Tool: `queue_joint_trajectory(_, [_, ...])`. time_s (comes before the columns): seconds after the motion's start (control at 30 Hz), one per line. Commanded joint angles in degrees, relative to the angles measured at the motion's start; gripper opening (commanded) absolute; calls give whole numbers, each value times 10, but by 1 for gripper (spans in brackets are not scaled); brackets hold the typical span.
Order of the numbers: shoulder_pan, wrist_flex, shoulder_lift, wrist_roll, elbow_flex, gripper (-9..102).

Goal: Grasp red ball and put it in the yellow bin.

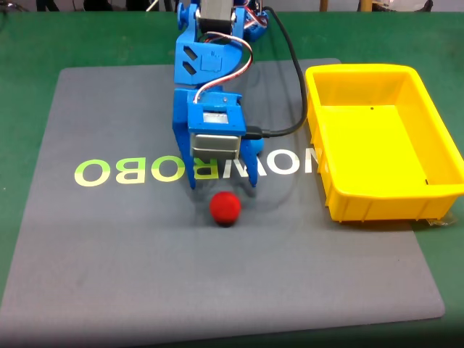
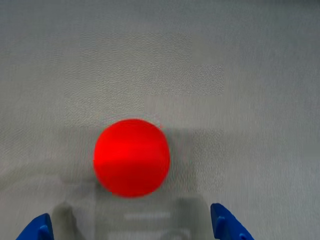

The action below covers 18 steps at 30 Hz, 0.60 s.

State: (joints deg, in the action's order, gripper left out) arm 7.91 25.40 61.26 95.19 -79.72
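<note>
The red ball (image 1: 225,207) (image 2: 131,157) rests on the grey mat, just in front of my blue gripper (image 1: 222,181). In the wrist view the two blue fingertips (image 2: 227,227) show at the bottom corners, wide apart, with the ball a little ahead of them and between their lines. My gripper (image 2: 132,229) is open and holds nothing. The yellow bin (image 1: 319,156) stands at the right of the fixed view, upright, with nothing inside it.
A grey mat (image 1: 109,246) with pale "MOMROBO" lettering lies on a green table (image 1: 29,43). A black cable (image 1: 293,80) loops from the arm toward the bin's left wall. Open mat lies left of and in front of the ball.
</note>
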Motion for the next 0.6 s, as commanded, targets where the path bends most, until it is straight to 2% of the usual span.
queue_joint_trajectory(0.0, [-4, -14, -7, -12, 56, 35])
queue_joint_trajectory(0.57, [-5, -14, -63, -23, 93, 31])
